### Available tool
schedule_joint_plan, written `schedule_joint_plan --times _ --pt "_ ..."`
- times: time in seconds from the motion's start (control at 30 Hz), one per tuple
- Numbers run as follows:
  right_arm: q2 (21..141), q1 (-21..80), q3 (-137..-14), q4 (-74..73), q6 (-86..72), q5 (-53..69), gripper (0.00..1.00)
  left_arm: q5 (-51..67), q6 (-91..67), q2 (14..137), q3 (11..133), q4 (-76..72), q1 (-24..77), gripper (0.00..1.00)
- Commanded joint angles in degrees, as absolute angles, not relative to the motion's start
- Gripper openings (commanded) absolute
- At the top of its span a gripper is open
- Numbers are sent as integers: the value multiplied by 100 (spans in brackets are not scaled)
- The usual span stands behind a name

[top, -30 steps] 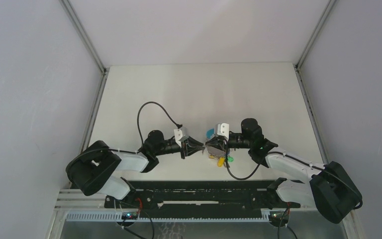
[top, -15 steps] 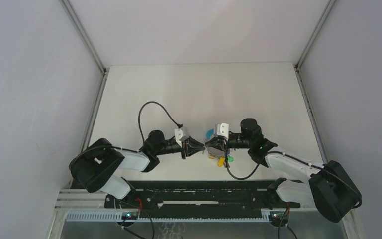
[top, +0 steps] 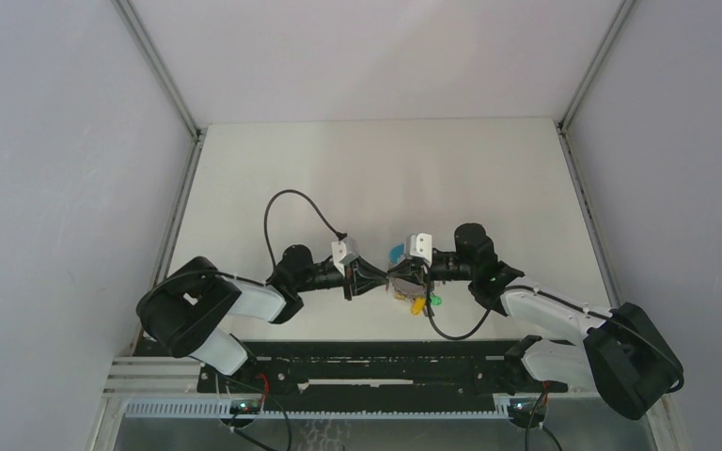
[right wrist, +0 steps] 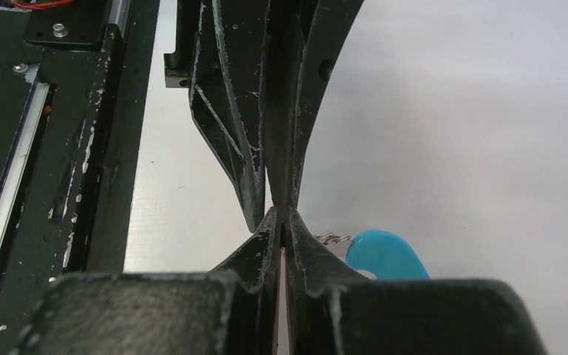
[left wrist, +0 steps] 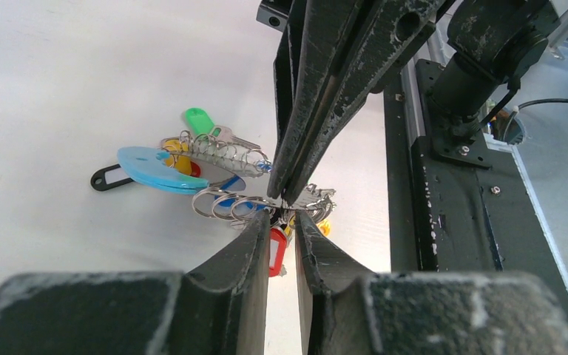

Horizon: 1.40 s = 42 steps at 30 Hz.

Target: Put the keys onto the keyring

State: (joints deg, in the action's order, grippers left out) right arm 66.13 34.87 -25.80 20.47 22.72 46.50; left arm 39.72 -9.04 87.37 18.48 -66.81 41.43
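Observation:
The keyring (left wrist: 151, 168), a light-blue band joined to a grey wire coil, hangs just above the table with green, black, blue and yellow tagged keys on it. My right gripper (left wrist: 288, 196) reaches in from the side and is shut on its wire rim. My left gripper (left wrist: 282, 216) meets it tip to tip, its jaws narrowly closed around the red-tagged key (left wrist: 276, 250), which hangs between the fingers right under the ring. From overhead, the left gripper (top: 377, 279) and right gripper (top: 397, 279) touch at the keyring (top: 398, 253). The right wrist view shows the right gripper (right wrist: 282, 218) and the blue band (right wrist: 381, 255).
The black base rail (left wrist: 444, 222) runs close beside the grippers at the table's near edge. A black cable (top: 287, 202) loops up over the left arm. Grey walls (top: 66, 188) enclose the white table (top: 385, 169) on both sides.
The left arm's elbow has swung slightly right and its gripper has edged closer to the keyring. The right arm and the keyring have stayed put.

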Motion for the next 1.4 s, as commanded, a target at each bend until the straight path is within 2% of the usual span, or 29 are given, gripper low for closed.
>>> schedule_joint_plan --times 0.0,0.13,0.3,0.5,0.57,0.73,0.93,1.13,1.37 --pt "6625 3525 -2611 2470 2205 4771 0 4040 -1059 8813 2177 -6988 4118 22" --pt "6631 3545 -2610 2481 2200 4790 0 4032 -1136 8854 2217 -7048 4115 20" --pt "6610 3547 -2610 2462 2202 4771 0 4032 -1169 8846 2211 -7071 4122 2" --pt "6521 3473 -2610 2308 2228 4807 0 3746 -1215 8461 2034 -6751 4123 0" --pt "6445 3427 -2610 2211 2219 4832 0 3476 -1076 8093 2048 -5986 4141 0" --pt "6309 3352 -2795 1567 2336 4860 14 2275 -290 7094 2461 -3312 4461 0" --pt "6281 3244 -2813 1506 2547 5166 22 1492 147 6454 3397 -752 4643 0" --pt "6393 3234 -2910 1678 2754 5277 26 1263 700 6456 4437 1172 4687 0" --pt "6857 3208 -3013 2697 2554 5370 39 1182 1229 6857 5668 2891 4746 0"
